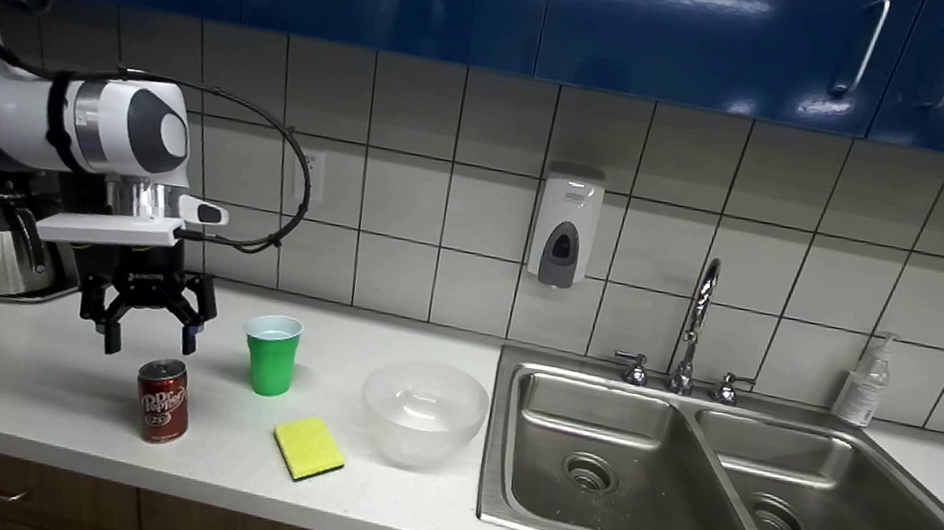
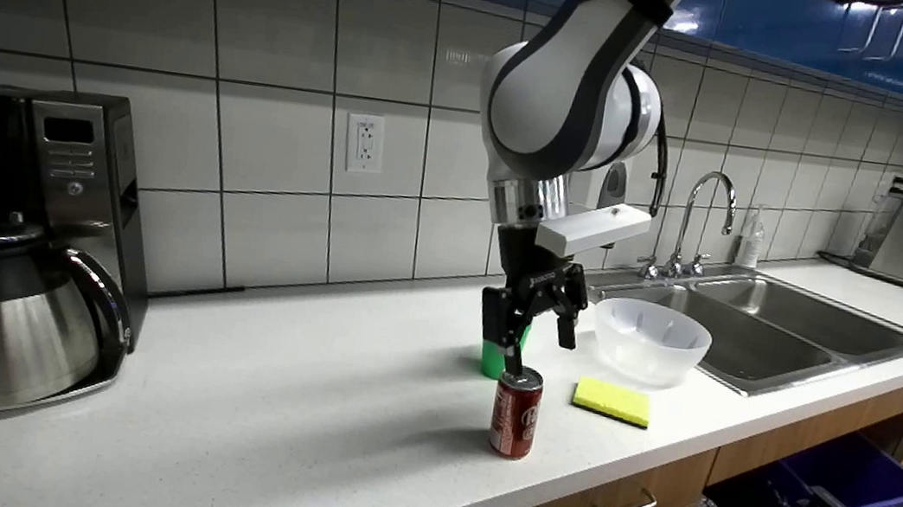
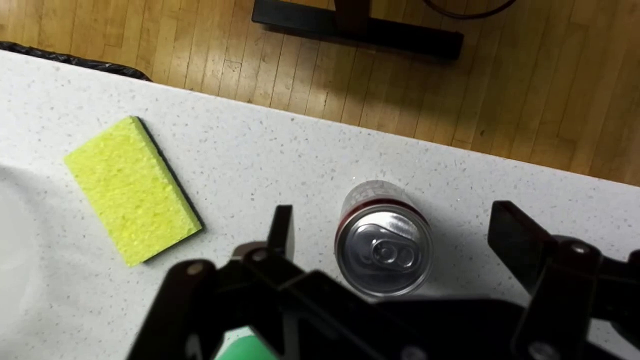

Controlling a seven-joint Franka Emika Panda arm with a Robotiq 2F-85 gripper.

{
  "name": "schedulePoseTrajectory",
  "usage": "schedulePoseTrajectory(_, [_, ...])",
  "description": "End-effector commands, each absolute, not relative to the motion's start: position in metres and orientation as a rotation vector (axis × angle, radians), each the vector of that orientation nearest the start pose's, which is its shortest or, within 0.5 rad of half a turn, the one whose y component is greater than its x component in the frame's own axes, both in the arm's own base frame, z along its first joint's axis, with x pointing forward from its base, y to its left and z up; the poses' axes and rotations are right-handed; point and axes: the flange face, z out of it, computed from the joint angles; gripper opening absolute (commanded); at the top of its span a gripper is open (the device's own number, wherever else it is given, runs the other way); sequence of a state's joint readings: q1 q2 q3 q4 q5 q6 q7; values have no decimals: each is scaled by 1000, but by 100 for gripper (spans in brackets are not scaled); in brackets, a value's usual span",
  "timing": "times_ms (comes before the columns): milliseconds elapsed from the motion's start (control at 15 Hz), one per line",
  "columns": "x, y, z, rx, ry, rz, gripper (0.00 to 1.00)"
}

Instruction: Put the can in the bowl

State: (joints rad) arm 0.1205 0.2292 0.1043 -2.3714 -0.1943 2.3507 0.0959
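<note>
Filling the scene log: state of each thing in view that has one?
Gripper: open, holding nothing
Can: upright, looks unopened
Bowl: upright, no can inside
Green cup: upright, inner bottom hidden
Sponge: flat, yellow side up
Faucet: no water running visible
Blue cabinet doors: shut
Pump bottle: upright

Black jointed gripper [image 3: 392, 222], fingers parted, red-banded cylindrical metal can [image 3: 384, 242] showing between, yellow rectangular sponge [image 3: 132, 192] lying apart.
</note>
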Motion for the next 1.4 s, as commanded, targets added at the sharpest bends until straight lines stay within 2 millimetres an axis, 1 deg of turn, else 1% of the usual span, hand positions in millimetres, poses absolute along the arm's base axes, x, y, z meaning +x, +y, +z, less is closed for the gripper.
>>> schedulePoseTrajectory(0, [478, 112, 204, -3250, -442, 378, 100])
schedulePoseTrajectory(333, [490, 120, 194, -3250, -451, 404, 100])
schedulePoseTrajectory(600, [495, 118, 184, -3249, -444, 424, 100])
schedulePoseTrajectory(1333, [494, 113, 154, -3252, -433, 509, 100])
